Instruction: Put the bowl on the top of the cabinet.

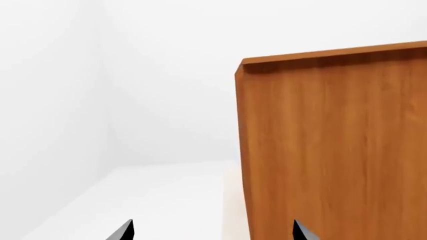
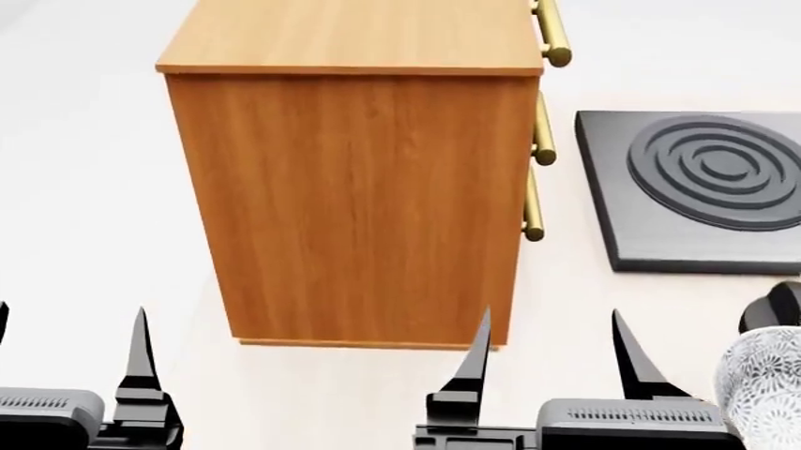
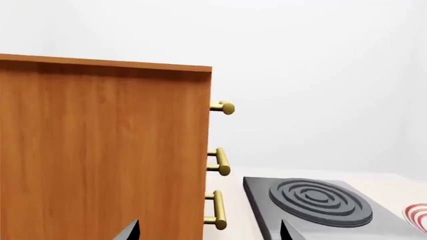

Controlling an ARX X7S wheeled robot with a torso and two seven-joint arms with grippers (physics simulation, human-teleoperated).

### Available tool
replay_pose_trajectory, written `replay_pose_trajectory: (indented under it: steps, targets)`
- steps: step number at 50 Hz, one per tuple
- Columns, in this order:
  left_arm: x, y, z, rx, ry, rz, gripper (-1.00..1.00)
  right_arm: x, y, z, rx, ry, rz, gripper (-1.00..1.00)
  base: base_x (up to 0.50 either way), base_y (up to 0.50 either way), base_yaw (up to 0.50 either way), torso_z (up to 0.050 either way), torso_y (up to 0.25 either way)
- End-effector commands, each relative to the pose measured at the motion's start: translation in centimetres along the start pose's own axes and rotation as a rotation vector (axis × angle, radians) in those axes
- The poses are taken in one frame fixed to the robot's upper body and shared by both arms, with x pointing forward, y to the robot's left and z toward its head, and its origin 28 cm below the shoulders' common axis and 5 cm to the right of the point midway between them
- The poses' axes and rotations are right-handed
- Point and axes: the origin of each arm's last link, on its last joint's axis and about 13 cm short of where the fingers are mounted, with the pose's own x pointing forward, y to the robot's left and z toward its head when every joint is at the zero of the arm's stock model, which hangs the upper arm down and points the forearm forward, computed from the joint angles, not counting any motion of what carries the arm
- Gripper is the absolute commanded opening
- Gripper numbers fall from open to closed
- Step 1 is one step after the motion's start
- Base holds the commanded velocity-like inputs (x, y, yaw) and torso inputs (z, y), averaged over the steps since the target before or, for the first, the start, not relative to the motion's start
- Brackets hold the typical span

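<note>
Plainly, what matters most is where the bowl (image 2: 766,389) sits compared with the two grippers. From the head view only a slice of it shows, at the lower right edge, patterned grey on white, just beside the right gripper (image 2: 547,352) and on its outer side. The left gripper (image 2: 69,352) is well apart from it, across the whole front of the robot, so I judge the right arm to be the one for the pick. The bowl is round, so it has no long axis to line up with; what counts is that it lies to the right of the right gripper, not ahead of it.

Both grippers are spread wide and hold nothing. The fingertips of each stand apart with bare surface between them.

The cabinet (image 2: 356,202) stands straight ahead of both arms, between them and the far side of the pale surface. Its flat top is bare in what the head view shows. Gold handles (image 2: 538,131) run down its right face, so the drawers face right, toward a dark square burner plate (image 2: 701,192) that lies near it. All three drawers look closed, though what is inside them cannot be seen.

At the edge of the right wrist view there is a bit of something white with red stripes (image 3: 417,216), too cropped to name. Whether the bowl holds anything cannot be told from here.
</note>
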Motion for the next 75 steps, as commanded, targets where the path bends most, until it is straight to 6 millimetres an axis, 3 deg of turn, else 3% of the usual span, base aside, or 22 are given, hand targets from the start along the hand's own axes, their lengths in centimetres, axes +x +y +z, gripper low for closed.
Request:
replay_pose_trajectory:
  steps: [1,67,75]
  targets:
    - [0.00,-0.01,0.01,0.001,0.000,0.000,1.00,0.02,-0.03,-0.03,-0.002,0.001,-0.002,1.00,0.23,0.02,0.00,0.000,0.000]
    - [-0.13,-0.10,-0.08,0.001,0.001,0.000,1.00,0.40,-0.13,-0.30,-0.059,0.053,-0.082,1.00,0.06,0.02,0.00,0.000,0.000]
    - [-0.01,-0.17,-0.11,-0.001,0.000,-0.002,1.00,0.47,-0.77,0.37,-0.043,0.075,-0.087,1.00,0.00,0.00,0.00,0.000,0.000]
